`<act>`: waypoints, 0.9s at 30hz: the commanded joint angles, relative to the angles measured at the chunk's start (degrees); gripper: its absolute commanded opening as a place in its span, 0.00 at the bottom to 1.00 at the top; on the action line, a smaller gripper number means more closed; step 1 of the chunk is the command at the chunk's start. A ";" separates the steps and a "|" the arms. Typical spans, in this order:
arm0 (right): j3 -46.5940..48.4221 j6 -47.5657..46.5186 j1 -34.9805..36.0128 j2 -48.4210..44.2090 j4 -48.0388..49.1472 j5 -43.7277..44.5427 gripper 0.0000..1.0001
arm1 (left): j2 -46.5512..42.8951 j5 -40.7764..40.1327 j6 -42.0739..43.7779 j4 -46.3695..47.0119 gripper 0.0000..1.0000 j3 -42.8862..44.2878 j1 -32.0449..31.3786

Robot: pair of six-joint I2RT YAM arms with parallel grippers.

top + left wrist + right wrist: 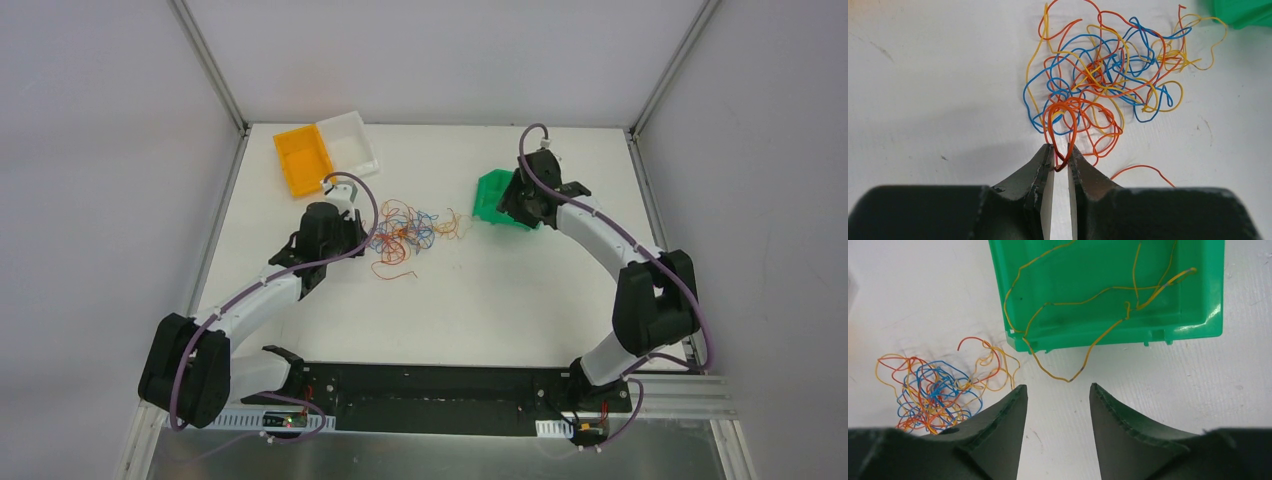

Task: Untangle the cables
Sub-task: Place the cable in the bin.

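The cables [405,232] lie as a tangled clump of orange, blue and yellow wires [1098,80] on the white table. My left gripper [1061,150] sits at the clump's left edge, its tips shut on a loop of an orange cable [1064,112] that runs back into the tangle. My right gripper [1058,389] is open over bare table, with nothing between its fingers. It stands just in front of the green bin [1215,290]. A yellow cable [1070,304] lies inside that bin and hangs over its near rim onto the table. The clump [933,390] is to the right gripper's left.
An orange bin [302,158] and a white bin [350,140] stand side by side at the table's back left. The green bin [492,195] is at the back, right of centre. A loose orange strand [392,272] lies just in front of the clump.
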 commanded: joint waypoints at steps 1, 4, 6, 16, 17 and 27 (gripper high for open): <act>3.46 2.34 -0.20 2.16 3.46 3.24 0.49 | -1.22 -0.44 0.98 -0.34 0.17 0.29 -1.00; 5.06 2.93 -0.37 3.51 3.15 4.22 0.29 | -1.51 -0.78 1.10 -0.38 0.17 0.24 -1.10; 5.93 3.03 -0.70 4.25 2.49 4.56 0.26 | -1.67 -0.81 1.27 -0.43 0.17 0.30 -1.12; 8.92 2.99 -4.03 6.61 0.06 3.49 0.00 | -1.77 -1.13 1.53 -0.65 0.17 0.43 -1.10; 9.26 2.90 -4.33 6.85 -0.40 3.07 0.00 | -1.74 -1.18 1.55 -0.70 0.17 0.47 -1.12; 6.14 1.12 -4.60 2.51 -0.89 -0.20 0.40 | -1.61 -1.18 1.61 -0.85 0.17 0.56 -1.18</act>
